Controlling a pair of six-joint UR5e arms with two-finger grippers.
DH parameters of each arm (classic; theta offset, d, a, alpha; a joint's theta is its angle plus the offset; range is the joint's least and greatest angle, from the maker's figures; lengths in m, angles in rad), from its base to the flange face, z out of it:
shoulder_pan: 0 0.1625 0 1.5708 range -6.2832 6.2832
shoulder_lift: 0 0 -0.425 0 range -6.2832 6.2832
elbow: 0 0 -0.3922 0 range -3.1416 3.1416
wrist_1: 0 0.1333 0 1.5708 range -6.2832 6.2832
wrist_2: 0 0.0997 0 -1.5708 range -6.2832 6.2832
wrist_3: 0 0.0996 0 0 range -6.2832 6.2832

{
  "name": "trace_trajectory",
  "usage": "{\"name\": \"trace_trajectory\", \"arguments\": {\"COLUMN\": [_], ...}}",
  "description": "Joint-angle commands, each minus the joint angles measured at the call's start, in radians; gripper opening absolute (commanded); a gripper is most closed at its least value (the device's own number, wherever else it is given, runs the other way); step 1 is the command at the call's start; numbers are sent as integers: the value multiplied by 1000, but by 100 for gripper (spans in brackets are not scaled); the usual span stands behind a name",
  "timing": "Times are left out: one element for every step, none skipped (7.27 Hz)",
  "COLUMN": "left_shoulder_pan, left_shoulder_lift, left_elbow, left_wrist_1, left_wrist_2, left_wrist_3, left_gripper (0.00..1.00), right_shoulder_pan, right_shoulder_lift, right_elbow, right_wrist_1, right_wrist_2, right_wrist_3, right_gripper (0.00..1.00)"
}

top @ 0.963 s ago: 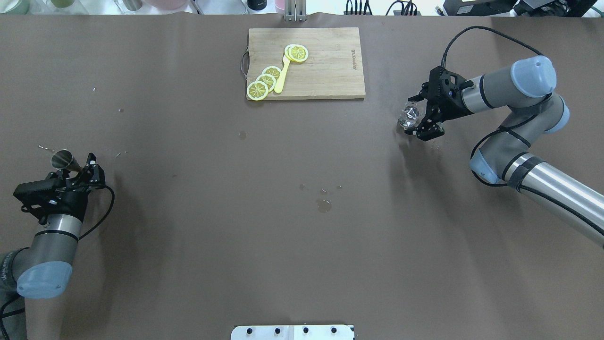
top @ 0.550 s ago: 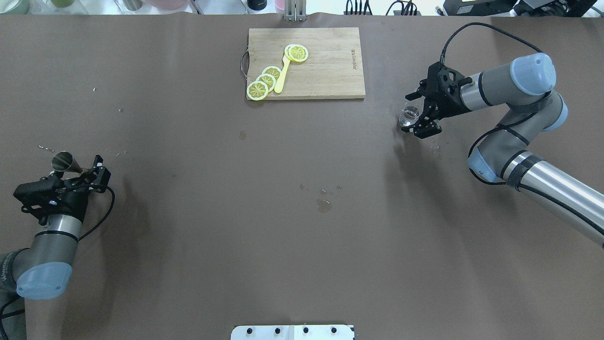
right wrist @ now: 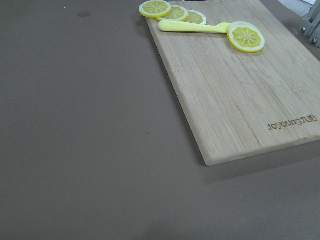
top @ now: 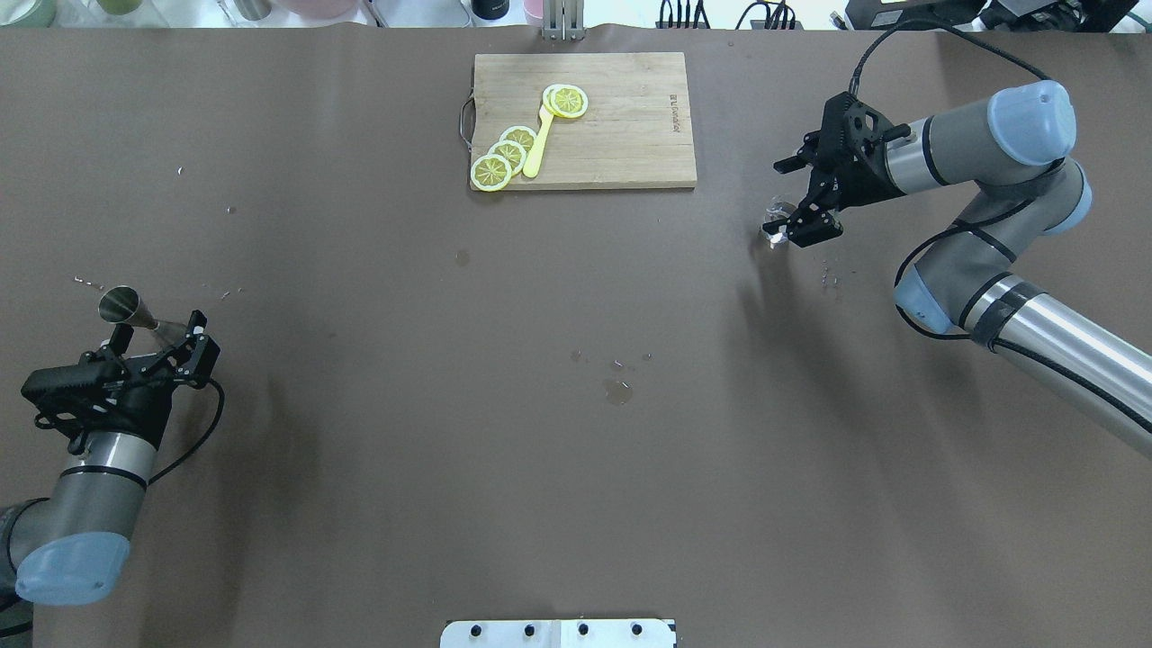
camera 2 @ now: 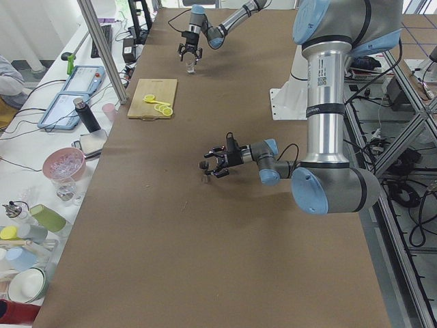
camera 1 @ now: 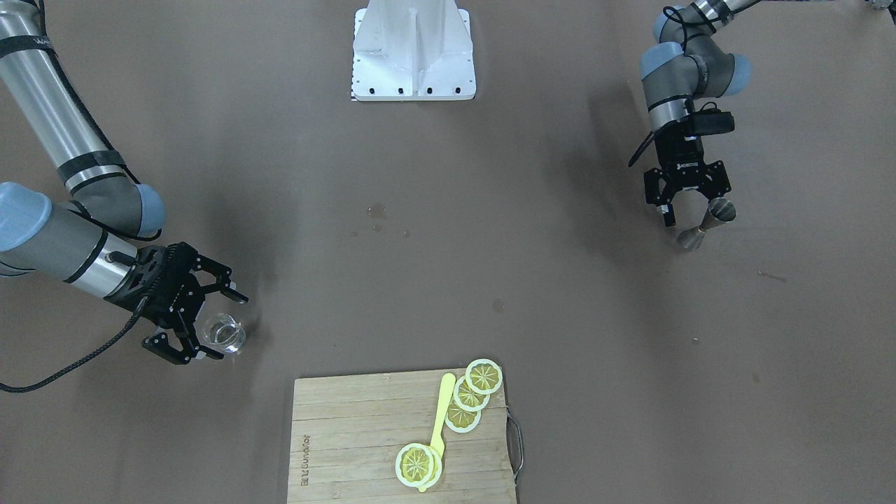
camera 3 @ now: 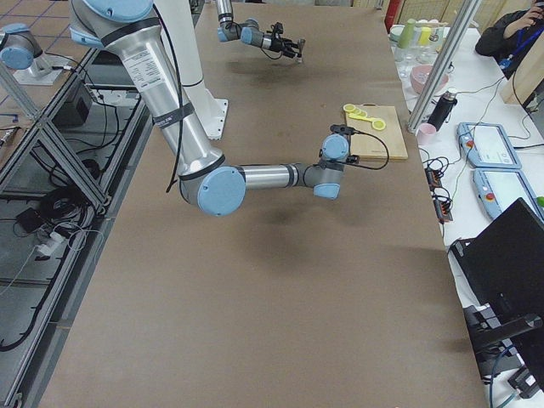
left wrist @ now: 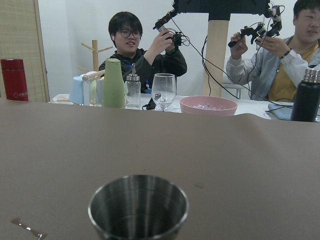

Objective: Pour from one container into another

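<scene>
Glass tumbler is seen standing upright on the brown table at the lower left of the front-facing view, near the upper left corner of the wooden cutting board. It is flanked by the spread jaws of the right gripper; whether it is touched cannot be told. At the upper right, the steel jigger is set on the table just beyond the left gripper, whose jaws are also spread, pinching nothing.
</scene>
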Motion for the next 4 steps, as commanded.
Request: {"name": "trace_trajectory", "arguments": {"left_shoulder_pan": [77,83,97,105], "left_shoulder_lift": [70,72,75,96], "left_elbow": [-35,-38,-58,-110], "left_wrist_1": [38,38,38,40], "left_wrist_2": [75,75,75,74], "left_wrist_3": [-1,-1,-1,1], "left_gripper": [98,98,98,98], "right_shoulder_pan": [44,84,127,170], "right_shoulder_lift": [-2,-2,0,0], "right_elbow": [21,27,33,48], "right_wrist_1": [-4,-9,-10,-51], "right_wrist_2": [14,18,20,15], "right_wrist_3": [43,95,176,221], "right_gripper": [100,100,100,100]}}
